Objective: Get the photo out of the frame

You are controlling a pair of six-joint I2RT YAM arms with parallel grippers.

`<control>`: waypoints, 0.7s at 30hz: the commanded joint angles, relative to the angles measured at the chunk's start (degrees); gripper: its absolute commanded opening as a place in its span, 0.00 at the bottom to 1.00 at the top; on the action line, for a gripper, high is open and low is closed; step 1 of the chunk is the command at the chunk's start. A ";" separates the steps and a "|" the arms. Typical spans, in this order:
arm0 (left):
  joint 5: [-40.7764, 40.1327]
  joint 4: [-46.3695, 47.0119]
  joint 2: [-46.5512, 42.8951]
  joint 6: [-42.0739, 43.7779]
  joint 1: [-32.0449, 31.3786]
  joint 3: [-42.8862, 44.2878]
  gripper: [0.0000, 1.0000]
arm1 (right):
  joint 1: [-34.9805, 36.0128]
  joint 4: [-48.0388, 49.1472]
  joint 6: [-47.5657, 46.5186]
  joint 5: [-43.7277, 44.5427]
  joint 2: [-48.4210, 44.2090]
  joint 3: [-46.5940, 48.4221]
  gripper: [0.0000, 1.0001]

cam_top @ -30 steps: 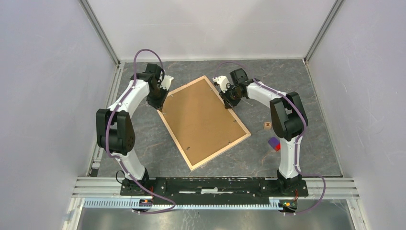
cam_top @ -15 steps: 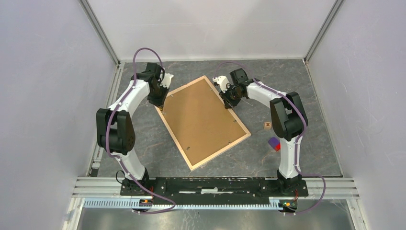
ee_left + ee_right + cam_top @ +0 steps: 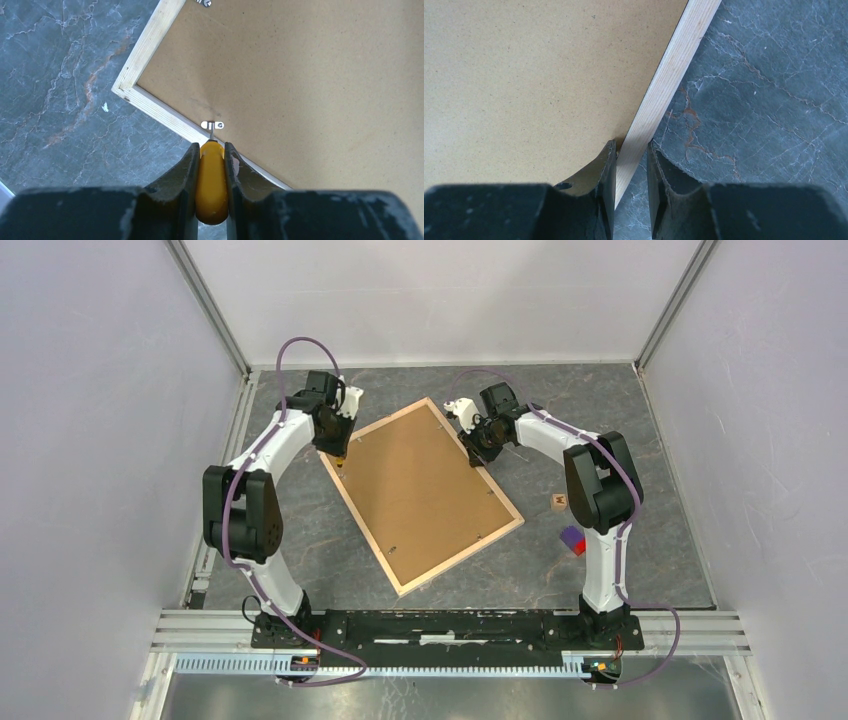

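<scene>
The frame (image 3: 462,554) lies face down in the middle of the table, its brown backing panel (image 3: 420,495) facing up. The photo is hidden under it. My left gripper (image 3: 340,455) stands at the frame's left corner, shut on a yellow-handled screwdriver (image 3: 212,185). In the left wrist view the gripper (image 3: 212,146) points the screwdriver's metal tip at a small metal clip (image 3: 212,125) beside the pale wood rim (image 3: 150,50). My right gripper (image 3: 478,455) is at the far right edge. In the right wrist view this gripper (image 3: 631,145) straddles the wood rim (image 3: 674,70), one finger on the backing panel (image 3: 524,75).
A small wooden block (image 3: 558,502) and a red and purple block (image 3: 572,539) lie on the grey marbled table to the right of the frame. White walls with metal posts close in the table on three sides.
My left gripper has shifted a little farther from the bases along the frame's left corner with the screwdriver. The right gripper and the frame have not moved.
</scene>
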 commanded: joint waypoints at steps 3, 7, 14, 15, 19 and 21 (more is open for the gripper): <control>2.19 10.94 -2.05 -3.34 0.04 -2.20 0.02 | 0.40 -7.00 -2.29 -0.67 1.05 -1.99 0.00; 2.76 14.36 -3.06 -5.18 0.07 -3.65 0.02 | 0.44 -6.90 -1.95 -0.46 1.00 -1.99 0.00; 5.94 22.26 -5.83 -8.23 0.07 -6.75 0.02 | 0.43 -6.62 -1.23 -0.28 0.88 -2.00 0.00; 6.30 22.25 -5.81 -8.53 0.03 -6.49 0.02 | 0.39 -6.62 -1.16 -0.19 0.85 -2.00 0.00; 8.96 22.42 -6.40 -9.11 0.16 -6.64 0.02 | 0.39 -6.48 -1.15 0.18 0.30 -2.08 0.04; 11.18 21.85 -6.89 -9.91 0.33 -6.61 0.02 | 0.35 -6.35 -1.06 0.46 -0.35 -2.02 0.16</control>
